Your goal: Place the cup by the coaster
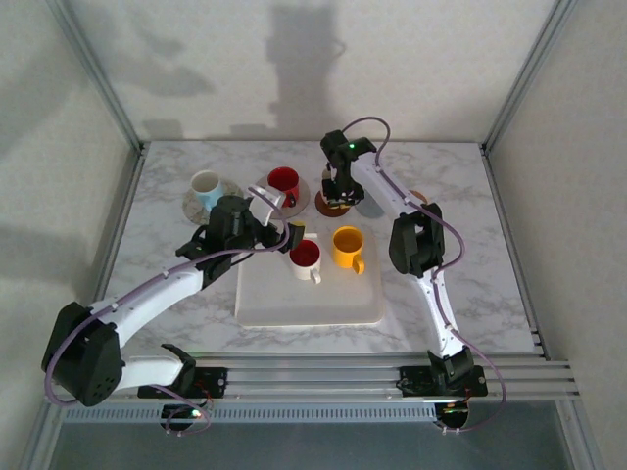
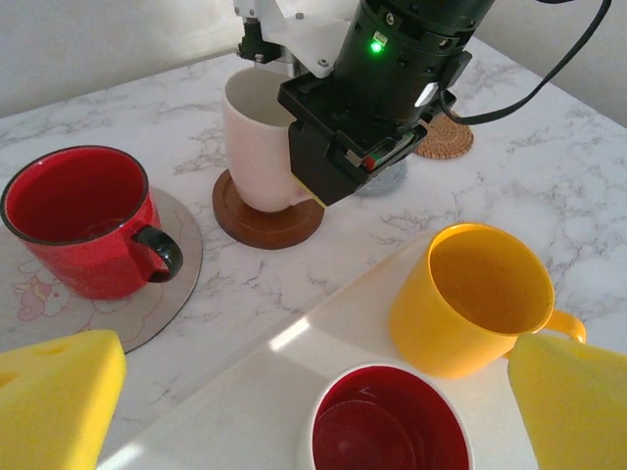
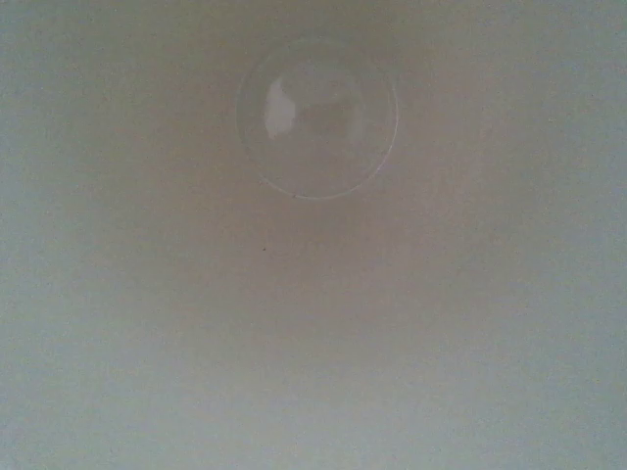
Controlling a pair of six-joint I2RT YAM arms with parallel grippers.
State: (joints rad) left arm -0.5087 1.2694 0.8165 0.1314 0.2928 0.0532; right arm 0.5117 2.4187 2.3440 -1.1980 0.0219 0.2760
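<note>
While the right tool (image 1: 336, 188) grips its rim, the pale pink cup (image 2: 257, 147) stands upright on the brown coaster (image 2: 257, 227), upper centre of the left wrist view. Below it a white tray (image 2: 245, 392) on the marble tabletop (image 2: 549, 186) carries an empty yellow cup (image 2: 470, 299) and an empty red-lined cup (image 2: 387, 426). At left, a red mug (image 2: 83, 220) sits on a grey disc (image 2: 181, 259). The left tool (image 1: 282, 219) gapes wide, holding nothing.

It looked like a robotics lab test cell, not anyone's kitchen: a white marble-patterned tabletop (image 1: 490, 255) was boxed in by plain white panel walls (image 1: 294, 59) set in bare aluminium frame posts (image 1: 98, 73). A white jointed robot arm on the left (image 1: 147, 294) and its twin on the right (image 1: 436, 294) were bolted to a slotted aluminium rail (image 1: 323, 372) along the near edge.
</note>
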